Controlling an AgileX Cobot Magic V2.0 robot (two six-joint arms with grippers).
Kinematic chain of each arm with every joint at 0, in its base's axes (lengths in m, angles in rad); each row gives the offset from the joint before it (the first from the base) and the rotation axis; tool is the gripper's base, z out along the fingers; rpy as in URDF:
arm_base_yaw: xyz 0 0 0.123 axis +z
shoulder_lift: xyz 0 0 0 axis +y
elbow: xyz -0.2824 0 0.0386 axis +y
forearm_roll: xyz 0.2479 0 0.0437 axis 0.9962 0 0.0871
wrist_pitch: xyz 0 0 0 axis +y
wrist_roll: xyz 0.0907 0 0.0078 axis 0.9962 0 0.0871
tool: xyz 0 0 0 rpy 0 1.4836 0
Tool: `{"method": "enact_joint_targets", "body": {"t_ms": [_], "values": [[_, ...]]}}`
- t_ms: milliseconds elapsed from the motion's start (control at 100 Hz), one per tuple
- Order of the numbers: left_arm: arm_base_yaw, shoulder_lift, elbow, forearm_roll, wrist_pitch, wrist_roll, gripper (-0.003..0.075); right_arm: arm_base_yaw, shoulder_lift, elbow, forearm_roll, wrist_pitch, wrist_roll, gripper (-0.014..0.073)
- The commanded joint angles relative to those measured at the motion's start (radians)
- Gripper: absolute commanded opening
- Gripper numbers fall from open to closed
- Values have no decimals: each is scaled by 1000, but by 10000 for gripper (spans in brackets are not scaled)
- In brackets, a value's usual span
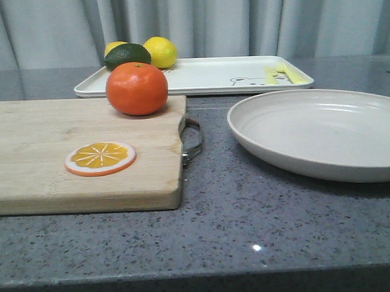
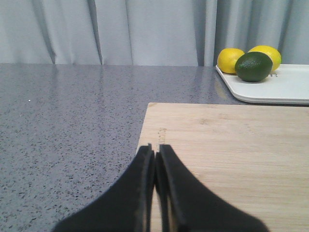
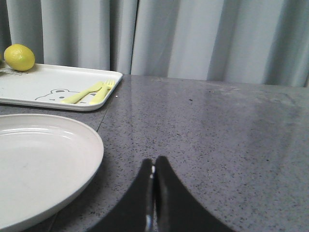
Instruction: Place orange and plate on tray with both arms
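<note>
The orange (image 1: 137, 88) stands on the far right corner of the wooden cutting board (image 1: 47, 172). The off-white plate (image 1: 324, 134) lies on the counter to the right; it also shows in the right wrist view (image 3: 38, 164). The white tray (image 1: 205, 77) with the bear drawing lies behind both, and shows in both wrist views (image 2: 285, 87) (image 3: 53, 84). Neither gripper shows in the front view. My left gripper (image 2: 155, 147) is shut and empty over the board's left edge. My right gripper (image 3: 154, 160) is shut and empty over the counter, right of the plate.
Two lemons (image 1: 160, 52) and a dark green lime (image 1: 127, 54) sit on the tray's far left corner. A yellow fork and spoon (image 1: 282, 73) lie at its right end. An orange slice (image 1: 100, 158) lies on the board. The board has a metal handle (image 1: 193, 139).
</note>
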Motion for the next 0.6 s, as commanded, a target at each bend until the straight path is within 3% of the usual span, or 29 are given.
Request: {"method": "enact_joint_targets", "body": {"t_ms": [0,590], "values": [[1,-34,8,-2,-79,-5,-20,-4,-14,-22,-12,-73,4,-67],[1,-34,8,-2,-92,-5,-20,-4,-14,-23,-12,-76,4,-67]]}}
